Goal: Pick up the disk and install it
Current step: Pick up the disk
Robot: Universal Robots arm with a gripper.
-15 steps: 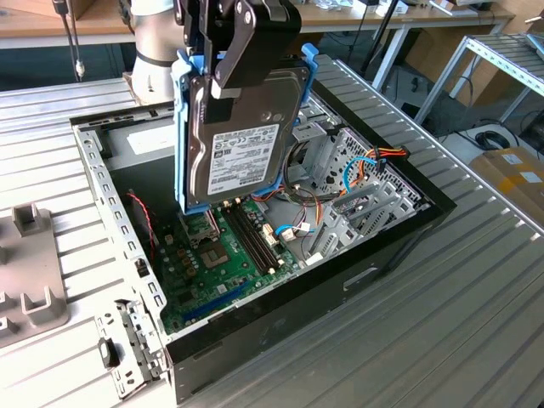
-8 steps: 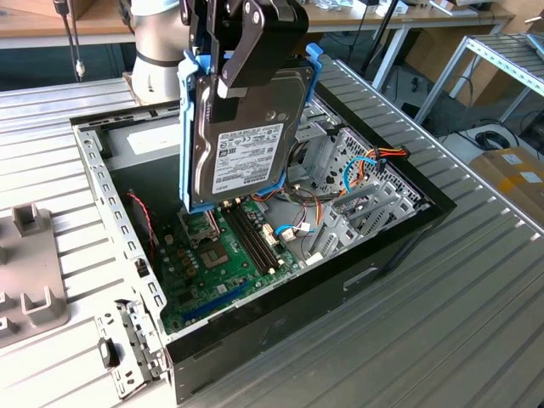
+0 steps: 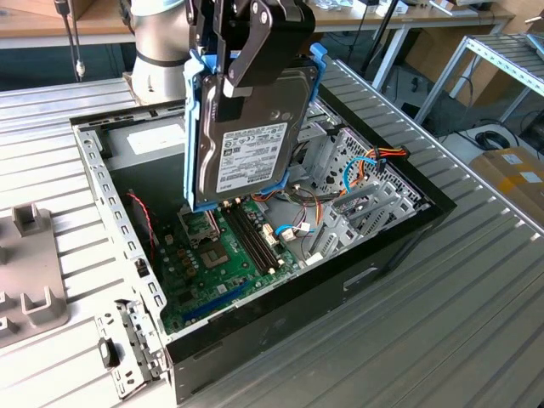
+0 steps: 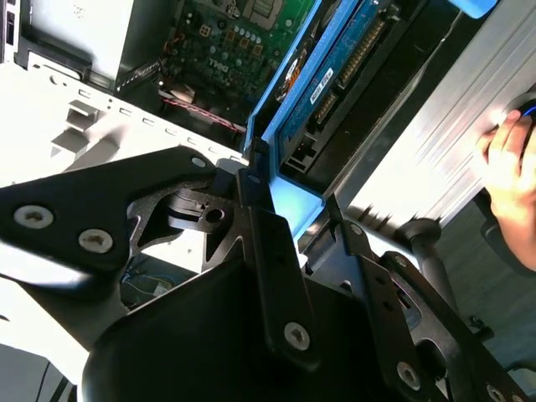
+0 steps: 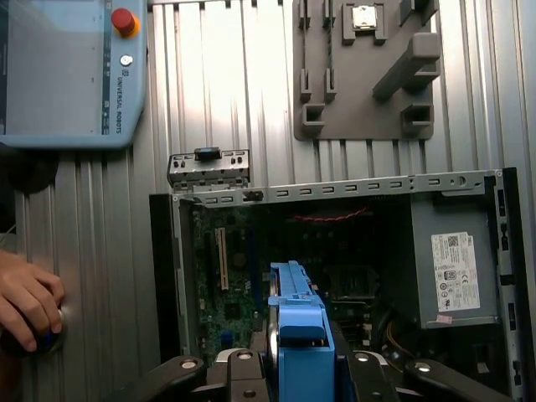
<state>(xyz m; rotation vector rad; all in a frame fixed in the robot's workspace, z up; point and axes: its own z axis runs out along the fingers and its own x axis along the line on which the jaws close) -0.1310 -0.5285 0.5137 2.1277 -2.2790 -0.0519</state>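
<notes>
Disk (image 3: 246,149) and end effector (image 3: 255,64) were joined: the black fingers (image 3: 242,68) were closed narrowly on the disk's upper end, pinching it across its thin dimension, so it hung straight below the end effector. Its long axis ran close to vertical with a slight lean, and its lower short edge pointed down into the open computer case (image 3: 93,178). That edge sat over the green motherboard (image 3: 229,263), apparently well clear of it. The metal cage (image 3: 357,200) with its bundled cables lay toward the exterior view's right of the disk, lower down inside the case. The disk showed a broad silver-and-black face with a white printed label turned to the exterior camera. A blue plastic carrier (image 3: 316,72) framed its edges. In the second wrist view its other face showed a blue circuit board (image 4: 335,75). The grey power-supply box (image 5: 452,268) filled one end of the case. The case stood on the ribbed metal table (image 3: 442,340), near a grey fixture plate (image 5: 368,75) and a control pendant (image 5: 67,75). A person's hand (image 5: 29,301) rested on the table apart from the case.
</notes>
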